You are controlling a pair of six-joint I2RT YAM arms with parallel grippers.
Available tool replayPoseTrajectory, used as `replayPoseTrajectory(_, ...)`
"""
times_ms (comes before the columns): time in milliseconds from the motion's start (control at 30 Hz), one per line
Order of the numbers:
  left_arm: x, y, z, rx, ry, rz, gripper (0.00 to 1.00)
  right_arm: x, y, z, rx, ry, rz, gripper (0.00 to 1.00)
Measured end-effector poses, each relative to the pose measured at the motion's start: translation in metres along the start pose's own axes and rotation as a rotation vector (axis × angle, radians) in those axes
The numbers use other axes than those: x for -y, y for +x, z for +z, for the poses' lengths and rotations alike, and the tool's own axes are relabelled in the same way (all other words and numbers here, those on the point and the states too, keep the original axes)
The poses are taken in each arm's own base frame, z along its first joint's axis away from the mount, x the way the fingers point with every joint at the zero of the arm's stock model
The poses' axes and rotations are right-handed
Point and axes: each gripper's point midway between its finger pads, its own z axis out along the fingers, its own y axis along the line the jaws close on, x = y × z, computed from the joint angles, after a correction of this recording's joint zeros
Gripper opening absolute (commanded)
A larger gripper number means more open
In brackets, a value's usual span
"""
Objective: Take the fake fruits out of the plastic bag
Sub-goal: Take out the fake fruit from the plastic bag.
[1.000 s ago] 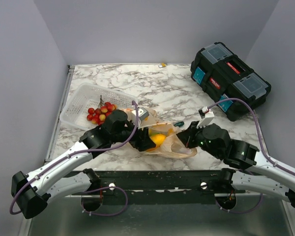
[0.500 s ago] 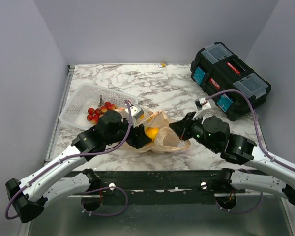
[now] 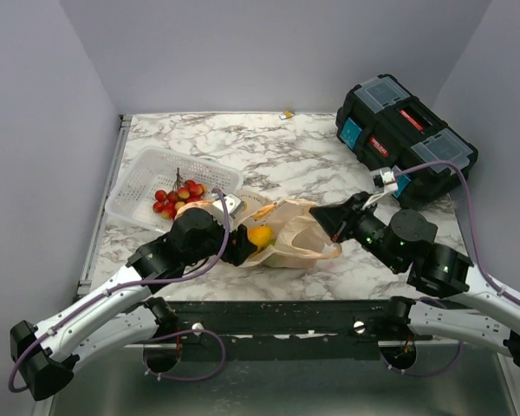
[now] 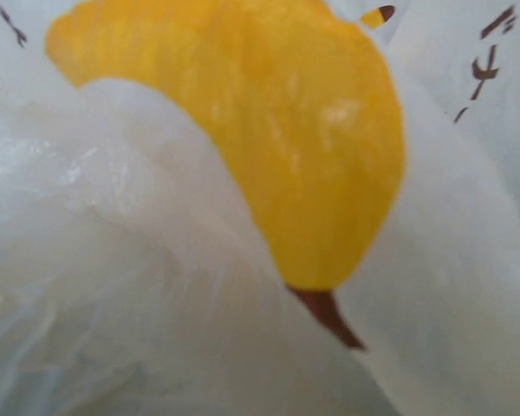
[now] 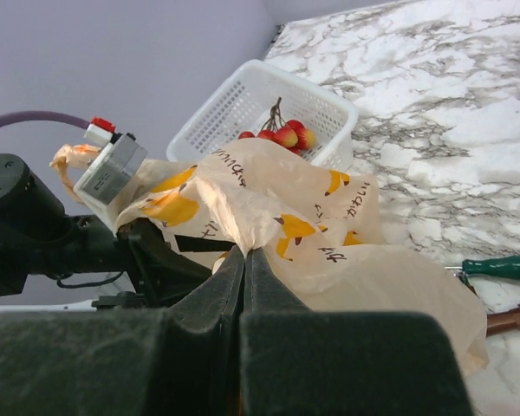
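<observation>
The right gripper (image 5: 244,253) pinches the plastic bag (image 5: 390,286) shut-jawed; the left gripper (image 3: 244,248) works at its mouth.
At centre frame from above, an orange-yellow fruit (image 3: 260,236) sits at the left gripper's tip in the bag's opening. Whether it is clasped cannot be told. Likely risks: film caught along with the fruit would drag the bag, and the pinched fold could slip or tear.

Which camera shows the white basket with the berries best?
The top external view: nearly the whole white basket shows, berries in its near corner. The right wrist view has the plastic bag covering part of it. The left wrist view shows only bag.
</observation>
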Motion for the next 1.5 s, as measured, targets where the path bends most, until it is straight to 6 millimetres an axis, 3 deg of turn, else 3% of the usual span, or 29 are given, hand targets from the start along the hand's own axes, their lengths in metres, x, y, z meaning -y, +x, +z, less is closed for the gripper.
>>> replayPoseTrajectory(267,-0.013,0.029,0.011,0.094,0.026,0.083,0.0,0.039,0.012,-0.021,0.011,0.127,0.038,0.01)
replayPoseTrajectory(433,-0.004,0.012,0.009,0.172,0.071,0.116,0.0,0.056,0.011,-0.036,0.047,0.173,0.084,0.01)
replayPoseTrajectory(567,0.003,0.011,0.009,0.178,0.107,0.133,0.0,0.064,0.007,-0.042,0.08,0.202,0.108,0.01)
replayPoseTrajectory(800,0.032,0.01,0.001,0.173,0.265,0.142,0.0,0.06,0.017,-0.025,0.044,0.205,0.054,0.01)
replayPoseTrajectory(1000,0.078,-0.024,-0.031,0.223,0.478,0.163,0.0,0.056,0.046,0.0,-0.059,0.202,-0.008,0.01)
replayPoseTrajectory(1167,0.113,-0.043,-0.063,0.256,0.655,0.198,0.0,0.052,0.043,0.0,-0.049,0.188,-0.001,0.01)
replayPoseTrajectory(1400,0.131,-0.051,-0.088,0.251,0.754,0.227,0.0,0.052,0.034,-0.006,-0.018,0.182,0.012,0.01)
replayPoseTrajectory(1500,0.129,-0.071,-0.103,0.309,0.69,0.251,0.0,0.053,0.032,-0.008,-0.01,0.186,0.014,0.01)
